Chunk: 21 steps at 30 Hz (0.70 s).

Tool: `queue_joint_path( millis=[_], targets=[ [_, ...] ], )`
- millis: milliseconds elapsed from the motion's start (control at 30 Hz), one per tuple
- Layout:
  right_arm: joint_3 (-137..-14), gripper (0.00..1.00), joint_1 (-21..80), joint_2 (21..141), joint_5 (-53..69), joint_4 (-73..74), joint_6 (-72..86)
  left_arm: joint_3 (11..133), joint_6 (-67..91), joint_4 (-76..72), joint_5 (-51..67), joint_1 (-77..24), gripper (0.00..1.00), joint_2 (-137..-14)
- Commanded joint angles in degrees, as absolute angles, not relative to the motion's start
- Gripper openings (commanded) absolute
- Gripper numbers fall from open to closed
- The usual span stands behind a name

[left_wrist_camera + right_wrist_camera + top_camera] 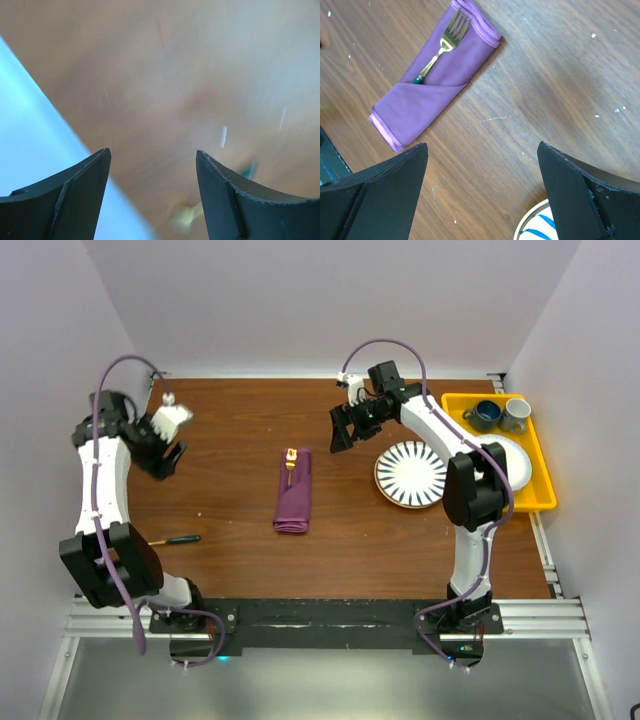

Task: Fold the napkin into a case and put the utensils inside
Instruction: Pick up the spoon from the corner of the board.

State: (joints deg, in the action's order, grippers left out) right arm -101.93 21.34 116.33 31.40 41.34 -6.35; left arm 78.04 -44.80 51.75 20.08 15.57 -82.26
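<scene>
The case (293, 495) lies folded in the middle of the desk (230, 410), a narrow plum strip with its length running away from the arms. One fork (442, 45) is tucked into it, gold tines poking out at the far end. A loose utensil (176, 539) sits well apart from it on the left side of the desk, near the left arm's elbow. It looks dark-handled with a glint of gold, but I can't tell whether it's a knife or a spoon.

The left fingers (165, 458) hang open and empty over the far-left part of the desk. Their own camera shows blurred wood, a broad pale-blue area on the left and the blurred utensil at the bottom. The right fingers (341, 432) are open too, holding nothing, hovering between the case and the striped plate (411, 490).

To my eye, the job now is fetching that loose piece. The left arm is the natural one for it. It should come down across the handle rather than along it and close on the thicker dark part, since thin metal lying flat on wood slips easily. When sliding it in beside the fork, entering at a shallow angle from the far end would avoid dragging the fold loose. The right fingers could pin the cloth.
</scene>
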Motion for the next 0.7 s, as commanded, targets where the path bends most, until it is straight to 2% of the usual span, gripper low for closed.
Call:
queue_joint_path(
  millis=[0,133,233,667],
  targets=[
    [-104.9,0.98,21.4,117.6,35.7,44.6,-9.8,74.4,-84.0,75.2,20.5,26.1,0.72,-83.5],
    [-105.3,0.98,21.3,117.7,36.3,45.4,-10.6,67.4,-94.8,70.9,14.6,32.2,0.69,-81.2],
    [-106.1,0.98,21.3,117.8,36.2,47.5,-11.5,59.5,-99.7,65.9,13.0,33.0,0.69,-80.0],
    [-105.2,0.98,21.3,116.6,34.4,49.4,-12.5,47.5,-104.3,52.8,13.6,32.7,0.62,-80.6]
  ],
)
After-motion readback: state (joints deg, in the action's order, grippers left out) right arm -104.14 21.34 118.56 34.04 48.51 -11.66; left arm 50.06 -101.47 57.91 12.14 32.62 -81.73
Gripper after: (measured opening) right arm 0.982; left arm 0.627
